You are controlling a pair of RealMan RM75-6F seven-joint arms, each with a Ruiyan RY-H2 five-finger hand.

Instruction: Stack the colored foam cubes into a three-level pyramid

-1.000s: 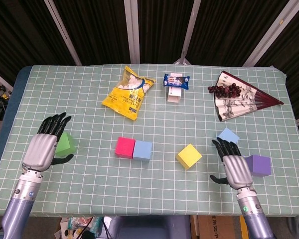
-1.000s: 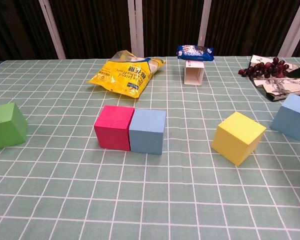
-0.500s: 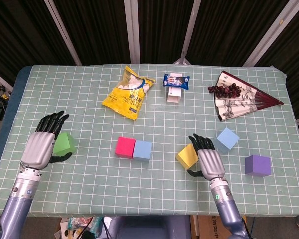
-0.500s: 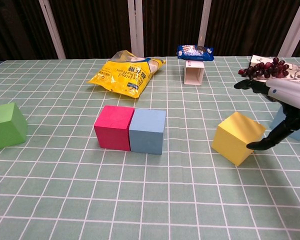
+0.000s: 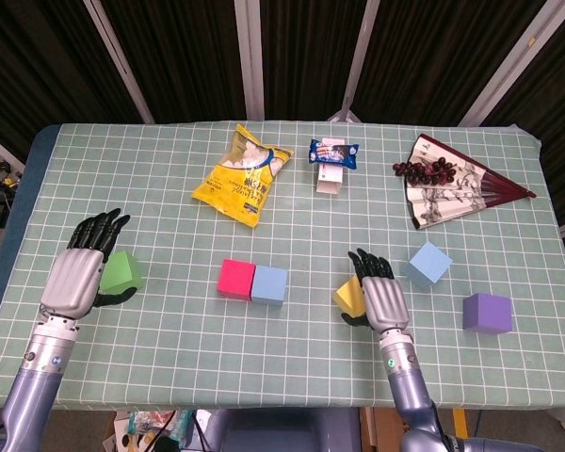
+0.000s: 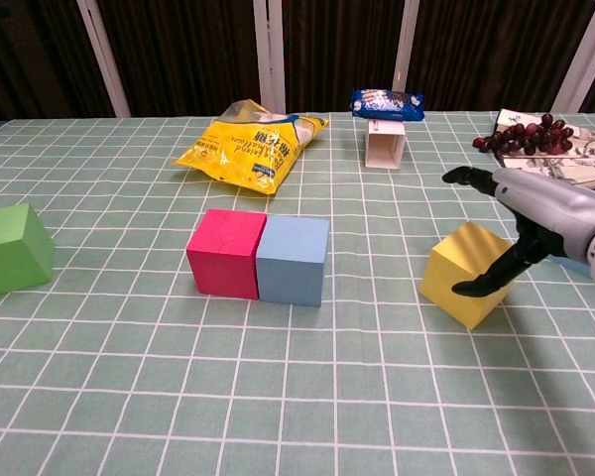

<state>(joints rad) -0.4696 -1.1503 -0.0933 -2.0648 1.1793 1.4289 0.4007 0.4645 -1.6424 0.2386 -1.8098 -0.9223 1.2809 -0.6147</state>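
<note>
Fingers of your right hand [image 5: 378,294] are spread over the yellow cube [image 6: 466,273], thumb at its near face, with no firm grip visible. Your left hand [image 5: 77,275] is open, just left of the green cube [image 5: 123,271]. Near the table's middle, the pink cube [image 5: 235,279] touches a blue cube [image 5: 270,283]; another blue cube [image 5: 429,265] and a purple cube [image 5: 487,313] sit right.

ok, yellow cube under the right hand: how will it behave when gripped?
The yellow cube is foam, so probably light and squashy under the right hand. Flat faces: it shouldn't roll, though a nudge may slide it on the tablecloth.
</note>
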